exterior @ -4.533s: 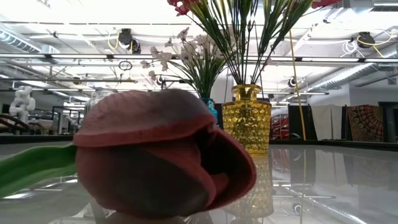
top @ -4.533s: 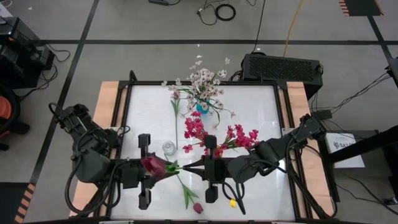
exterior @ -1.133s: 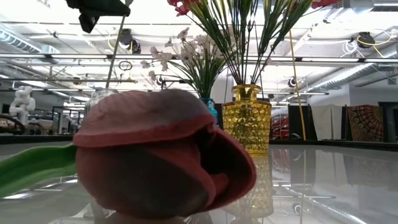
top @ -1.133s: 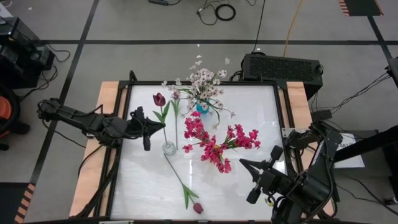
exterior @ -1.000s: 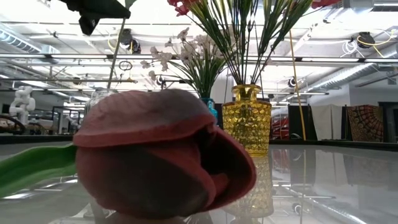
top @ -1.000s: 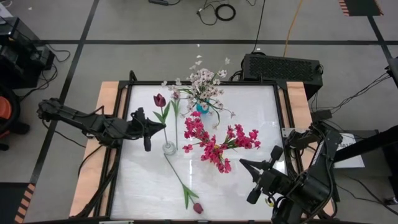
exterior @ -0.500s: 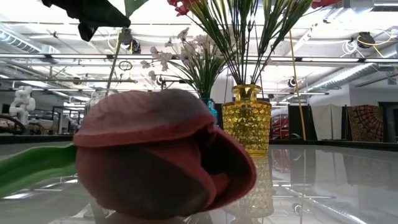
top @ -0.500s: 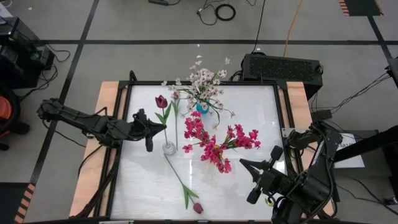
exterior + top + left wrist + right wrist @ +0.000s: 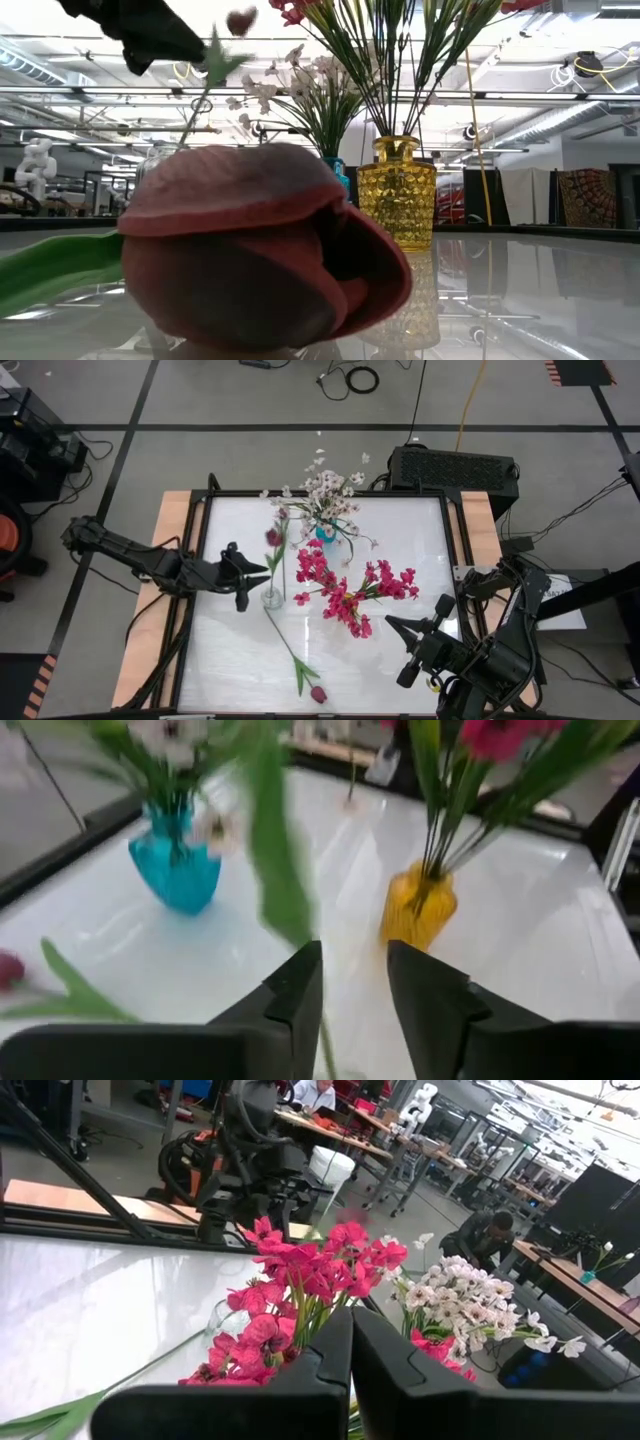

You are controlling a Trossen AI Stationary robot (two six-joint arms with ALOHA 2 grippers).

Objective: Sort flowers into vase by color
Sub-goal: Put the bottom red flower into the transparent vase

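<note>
A: How many vases?

B: Three: a clear vase left of centre, a blue vase at the far side with the white-pink spray, a yellow vase mid-table with the magenta blooms.

A: Tulips?

B: Three. One tulip stands in the clear vase, its stem leaning toward the far side. The second tulip lies at the near edge.

A: Grippers?

B: The left gripper, just left of the clear vase, has parted its fingers off the stem; half a second ago it still held it. The right gripper is closed on nothing at the near right corner.

A: Open room?

B: The near left and far right of the table are bare.
</note>
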